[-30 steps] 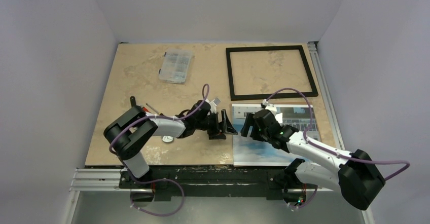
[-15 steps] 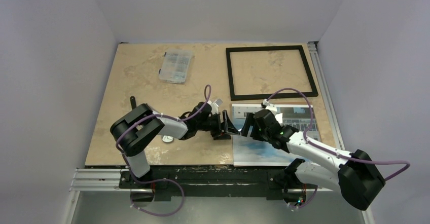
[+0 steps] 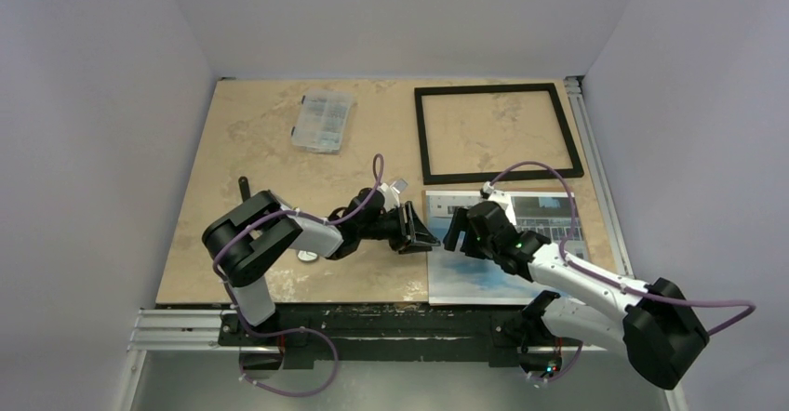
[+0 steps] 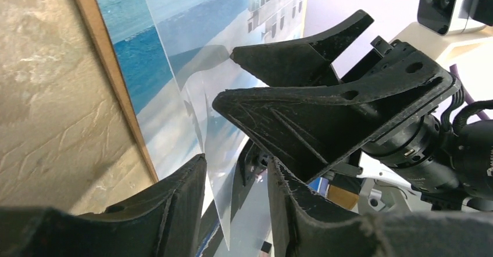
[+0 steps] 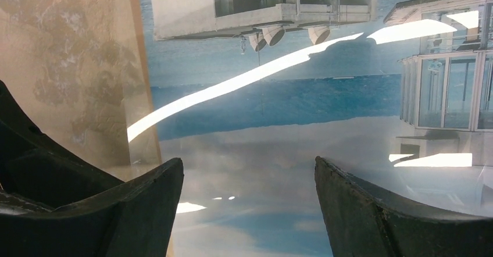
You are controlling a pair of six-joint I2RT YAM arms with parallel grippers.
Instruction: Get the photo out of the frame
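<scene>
The photo lies flat at the table's near right corner, just this side of the empty black frame at the far right. The left gripper sits at the photo's left edge, jaws narrowly apart, with the lifted corner of a clear sheet in the gap; whether the sheet is pinched cannot be told. The right gripper hangs above the photo's left part with its jaws spread wide, holding nothing
</scene>
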